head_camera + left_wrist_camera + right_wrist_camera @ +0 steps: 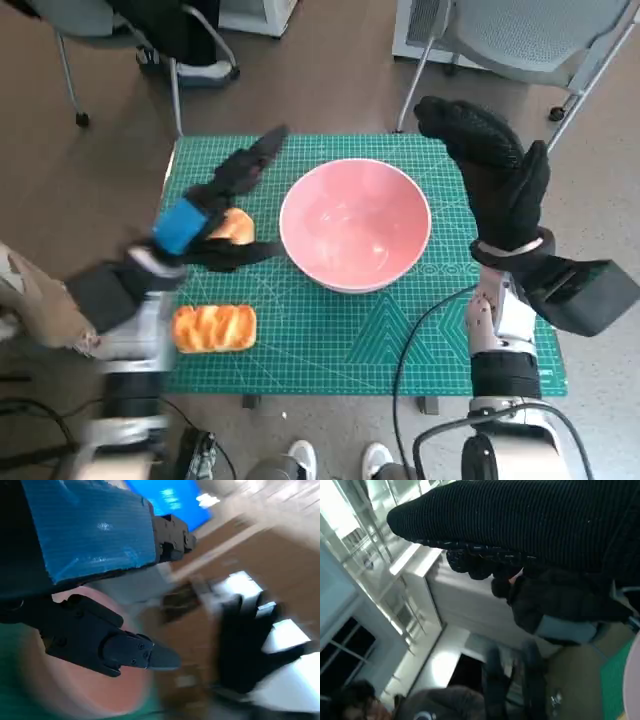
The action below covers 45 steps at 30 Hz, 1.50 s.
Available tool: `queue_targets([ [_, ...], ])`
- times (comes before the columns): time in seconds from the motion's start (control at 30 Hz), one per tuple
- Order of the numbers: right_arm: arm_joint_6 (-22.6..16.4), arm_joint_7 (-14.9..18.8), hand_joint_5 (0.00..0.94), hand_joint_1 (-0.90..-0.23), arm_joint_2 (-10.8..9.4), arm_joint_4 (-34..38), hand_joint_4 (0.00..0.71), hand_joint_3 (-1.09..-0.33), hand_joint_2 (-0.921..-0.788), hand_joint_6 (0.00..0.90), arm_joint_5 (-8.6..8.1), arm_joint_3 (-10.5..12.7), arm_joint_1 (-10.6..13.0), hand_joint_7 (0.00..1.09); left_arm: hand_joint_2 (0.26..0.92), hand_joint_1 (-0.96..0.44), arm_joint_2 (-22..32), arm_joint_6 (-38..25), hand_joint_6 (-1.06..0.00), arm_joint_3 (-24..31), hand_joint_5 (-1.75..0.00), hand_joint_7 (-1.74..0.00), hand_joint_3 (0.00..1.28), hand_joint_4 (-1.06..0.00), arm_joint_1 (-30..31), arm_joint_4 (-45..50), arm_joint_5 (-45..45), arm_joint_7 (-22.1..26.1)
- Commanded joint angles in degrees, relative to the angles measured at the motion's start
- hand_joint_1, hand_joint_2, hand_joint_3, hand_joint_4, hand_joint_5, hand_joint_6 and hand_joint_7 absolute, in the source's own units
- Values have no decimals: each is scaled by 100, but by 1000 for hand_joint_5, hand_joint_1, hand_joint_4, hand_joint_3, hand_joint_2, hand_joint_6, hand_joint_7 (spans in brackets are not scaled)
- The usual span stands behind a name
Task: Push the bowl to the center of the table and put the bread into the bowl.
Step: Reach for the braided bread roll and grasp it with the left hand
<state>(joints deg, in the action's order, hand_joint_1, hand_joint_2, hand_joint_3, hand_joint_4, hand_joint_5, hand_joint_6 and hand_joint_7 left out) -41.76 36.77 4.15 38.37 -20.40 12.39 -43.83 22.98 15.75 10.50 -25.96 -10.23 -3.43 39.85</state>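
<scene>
Green matting (330, 340) held my pink bowl (355, 224) mid-table; both hands, left (222, 205) and right (490, 170), hovered spread and empty, bread (213, 327) untouched.

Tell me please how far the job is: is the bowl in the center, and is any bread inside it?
The pink bowl already sits about mid-table on the green mat, and it is empty. The left hand hovers over one bread, holding nothing. The right hand is raised, open. A second bread lies nearer. Putting bread in remains.

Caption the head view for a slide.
Pink bowl mid-mat, two breads beside it; left hand over one, right hand raised open.
</scene>
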Motion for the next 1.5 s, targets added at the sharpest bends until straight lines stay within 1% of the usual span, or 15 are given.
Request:
queue_targets([
  [0.03, 398, -239, 4, -684, -18, -276, 186, -775, -921, 232, 103, -123, 435, 163, 692, -428, 1339, -937, -182, 302, -21, -68, 5, -66, 1237, 2295, 892, 308],
  [0.13, 439, -240, 4, -683, -16, -269, 186, -776, -921, 230, 83, -113, 409, 166, 685, -384, 1488, -890, -210, 312, -24, -77, 2, -82, 1469, 2532, 882, 375],
  [0.27, 443, -284, 4, -681, -29, -265, 187, -775, -921, 228, 126, -130, 384, 172, 683, -352, 1680, -1144, -229, 291, -21, -81, 1, -91, 1729, 2957, 1049, 374],
  [0.4, 456, -338, 4, -680, -45, -293, 188, -775, -921, 226, 163, -165, 368, 176, 682, -353, 1805, -1513, -234, 276, -19, -79, 1, -96, 1988, 3399, 1291, 294],
  [0.7, 470, -346, 4, -669, -75, -171, 190, -780, -921, 211, 95, -238, 319, 184, 683, -378, 1943, -2190, -245, 93, -14, -73, 1, -105, 2302, 3930, 1704, 169],
  [0.87, 449, -311, 4, -665, -90, -80, 192, -784, -921, 207, 58, -247, 306, 190, 689, -422, 1999, -2399, -255, -79, -16, -70, 3, -119, 2357, 4022, 1966, 120],
  [1.03, 445, -265, 4, -663, -95, -48, 193, -786, -921, 204, 1, -236, 311, 195, 693, -454, 2112, -2899, -268, -368, -15, -70, 4, -131, 2327, 4223, 2367, 213],
  [1.13, 452, -239, 4, -663, -100, -75, 193, -787, -921, 201, -37, -231, 337, 198, 694, -469, 2129, -3080, -277, -565, -13, -70, 4, -136, 2288, 4223, 2533, 238],
  [1.3, 454, -196, 4, -664, -103, -80, 193, -788, -921, 198, -89, -212, 360, 203, 696, -486, 2019, -3093, -293, -898, -16, -73, 4, -155, 2169, 3921, 2677, 101],
  [1.5, 467, -180, 3, -663, -102, -86, 193, -790, -921, 194, -109, -192, 386, 210, 701, -510, 1854, -3172, -311, -1260, -17, -71, 5, -179, 2023, 3591, 2927, -140],
])
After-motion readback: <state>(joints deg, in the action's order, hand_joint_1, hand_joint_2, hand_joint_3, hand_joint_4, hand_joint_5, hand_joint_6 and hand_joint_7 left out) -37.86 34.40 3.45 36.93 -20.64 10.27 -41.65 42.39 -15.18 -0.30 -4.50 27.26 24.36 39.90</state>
